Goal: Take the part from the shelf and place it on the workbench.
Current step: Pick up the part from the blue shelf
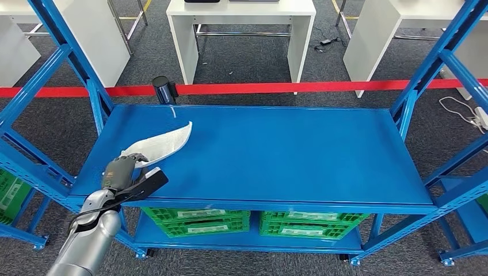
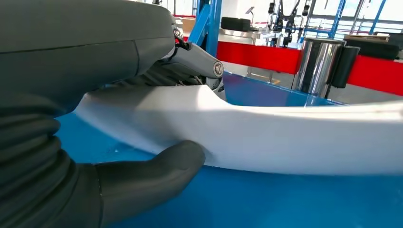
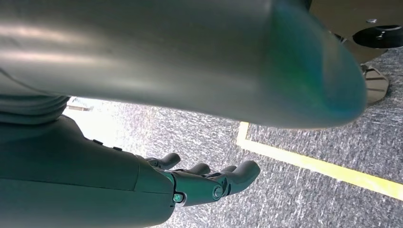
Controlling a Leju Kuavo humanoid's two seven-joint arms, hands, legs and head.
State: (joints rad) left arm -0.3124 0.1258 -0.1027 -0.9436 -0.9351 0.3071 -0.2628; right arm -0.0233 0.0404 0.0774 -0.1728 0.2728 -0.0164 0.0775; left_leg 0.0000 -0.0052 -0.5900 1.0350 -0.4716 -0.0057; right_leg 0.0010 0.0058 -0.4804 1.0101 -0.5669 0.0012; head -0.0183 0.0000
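A long white curved part [image 1: 164,144] lies on the left side of the blue shelf top [image 1: 276,155]. My left hand [image 1: 124,172] is at the part's near end. In the left wrist view the white part [image 2: 294,137] runs across the picture, with my left hand [image 2: 95,61] around it: the thumb [image 2: 157,175] presses its near edge and the darker fingers reach over its far side. The part still rests low over the blue surface. My right hand [image 3: 204,183] hangs over grey carpet, fingers loosely apart, holding nothing.
A black-and-silver barrier post [image 1: 164,89] with a red belt [image 1: 288,88] stands just behind the shelf's back left. Blue uprights [image 1: 411,109] frame both ends. Green crates [image 1: 198,221] sit on the lower level. White tables [image 1: 241,23] stand beyond the belt.
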